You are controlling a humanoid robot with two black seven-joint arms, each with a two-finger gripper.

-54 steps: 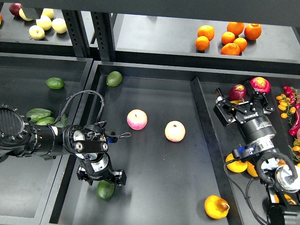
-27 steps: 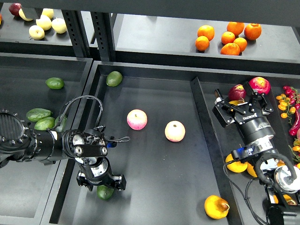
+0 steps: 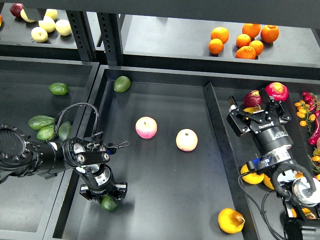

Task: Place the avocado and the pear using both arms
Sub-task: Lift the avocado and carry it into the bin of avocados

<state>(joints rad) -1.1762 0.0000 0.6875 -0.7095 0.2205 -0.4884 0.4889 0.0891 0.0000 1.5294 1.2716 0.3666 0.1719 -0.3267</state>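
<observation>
The dark green avocado (image 3: 109, 203) lies near the front left of the middle tray (image 3: 165, 210), mostly covered by my left gripper (image 3: 103, 194). That gripper points straight down over it, with its dark fingers on either side; how far apart they stand is hidden. The golden pear (image 3: 231, 220) lies at the tray's front right, by the wall. My right gripper (image 3: 260, 113) is open and empty over the right tray, just in front of a dark red apple (image 3: 253, 98), far from the pear.
Two pink-yellow apples (image 3: 146, 127) (image 3: 186, 140) lie mid-tray, and a paler avocado (image 3: 121, 83) lies at its back left. Several avocados (image 3: 41, 122) are in the left tray. Oranges (image 3: 243, 40) sit on the back shelf. Yellow fruit (image 3: 251, 176) lies under my right arm.
My left gripper has moved a little left and lower onto the avocado, which now shows less. The right arm has barely moved.
</observation>
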